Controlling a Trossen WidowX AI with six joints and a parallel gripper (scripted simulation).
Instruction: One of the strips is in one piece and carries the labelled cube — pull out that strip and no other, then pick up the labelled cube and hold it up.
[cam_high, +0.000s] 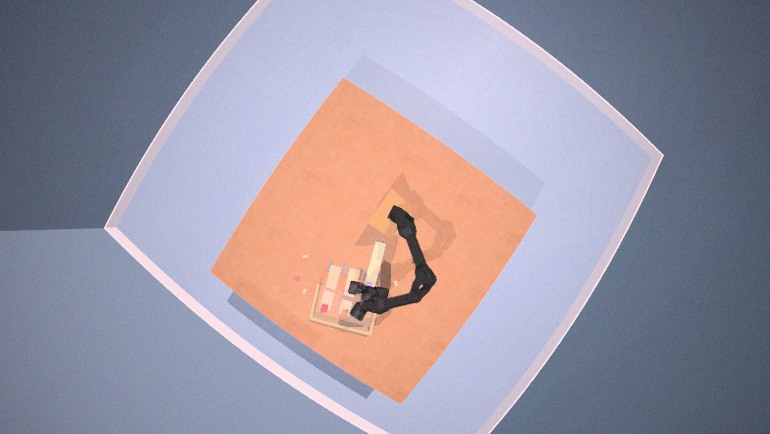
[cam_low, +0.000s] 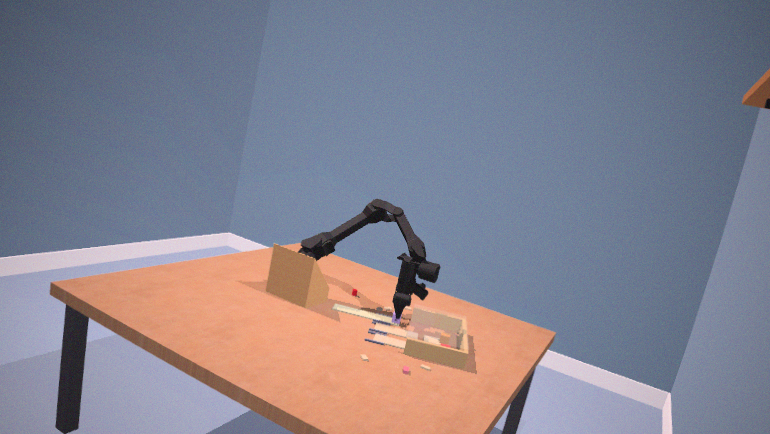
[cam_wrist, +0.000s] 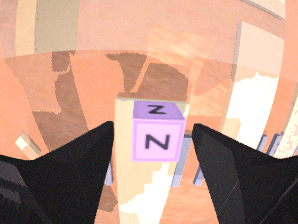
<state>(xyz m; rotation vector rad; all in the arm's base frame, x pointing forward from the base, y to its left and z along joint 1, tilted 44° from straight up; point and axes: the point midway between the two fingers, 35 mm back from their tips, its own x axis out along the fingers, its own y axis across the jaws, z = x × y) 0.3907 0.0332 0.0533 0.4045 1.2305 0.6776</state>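
The purple cube (cam_high: 368, 284) (cam_low: 396, 320) (cam_wrist: 158, 141) labelled N stands on the far end of a long cream strip (cam_high: 376, 257) (cam_low: 360, 312) (cam_wrist: 126, 172). That strip lies outside the box, in one piece as far as it shows. My gripper (cam_low: 397, 315) (cam_wrist: 154, 128) is partly open and points down. Its fingers are on either side of the cube, with a gap at each side in the wrist view. Two other strips (cam_high: 333, 276) (cam_high: 353, 275) reach into the box (cam_high: 339, 327) (cam_low: 435, 354); the left one shows a gap along its length.
A clear cover lies over the box. Inside are a red cube (cam_high: 324, 307) and an orange cube (cam_high: 344, 312). Short blue rails flank the strips. A pink piece (cam_high: 297, 278) (cam_low: 406, 369), cream bits and a red piece (cam_low: 354, 292) lie around. A tan wedge (cam_low: 291, 274) stands near the arm's base.
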